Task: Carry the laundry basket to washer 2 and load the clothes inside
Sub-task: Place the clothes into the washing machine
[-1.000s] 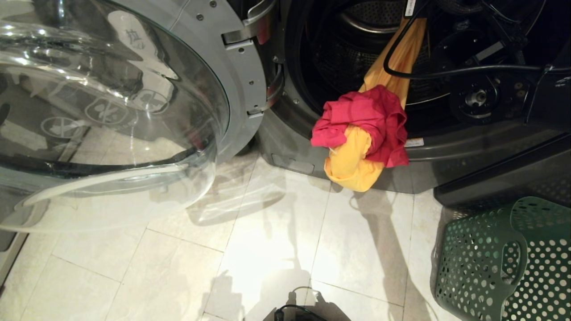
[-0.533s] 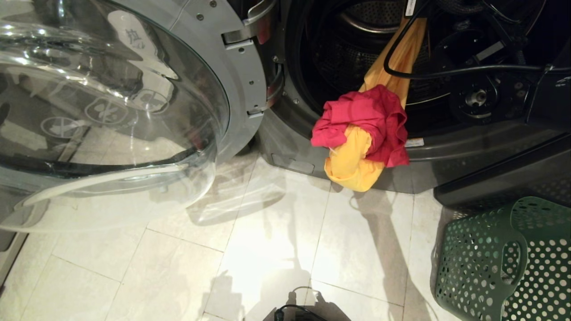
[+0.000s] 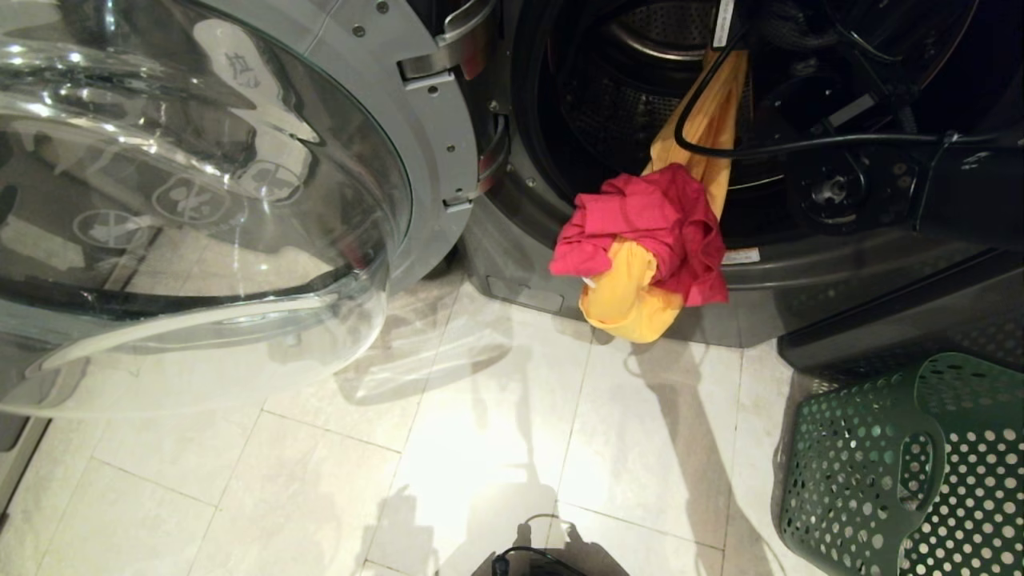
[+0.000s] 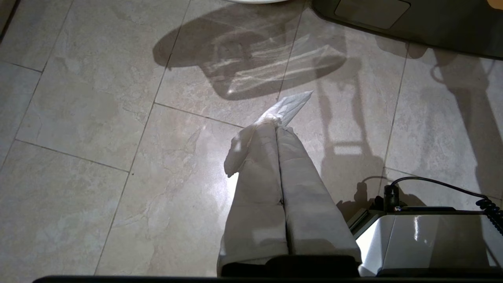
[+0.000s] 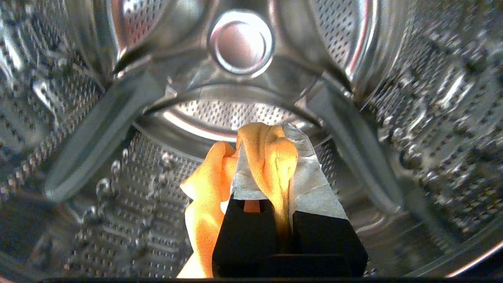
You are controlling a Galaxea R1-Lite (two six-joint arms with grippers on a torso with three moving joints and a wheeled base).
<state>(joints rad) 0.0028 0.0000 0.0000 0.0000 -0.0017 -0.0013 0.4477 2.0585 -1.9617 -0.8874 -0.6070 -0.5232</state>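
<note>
Red garment (image 3: 640, 228) drapes washer 2's (image 3: 800, 280) rim, laundry basket (image 3: 896, 472) beside.

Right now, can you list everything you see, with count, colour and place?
washer: one, dark grey, ahead, drum steel.
door: one, glass, swung open to the left.
yellow cloth: one, hanging from the drum mouth over the washer front.
red cloth: one, draped on the yellow cloth.
basket: one, green, floor at right.
floor: pale tiles.
left end effector: shut, above the floor.
right end effector: inside the drum, shut on the yellow cloth.
</note>
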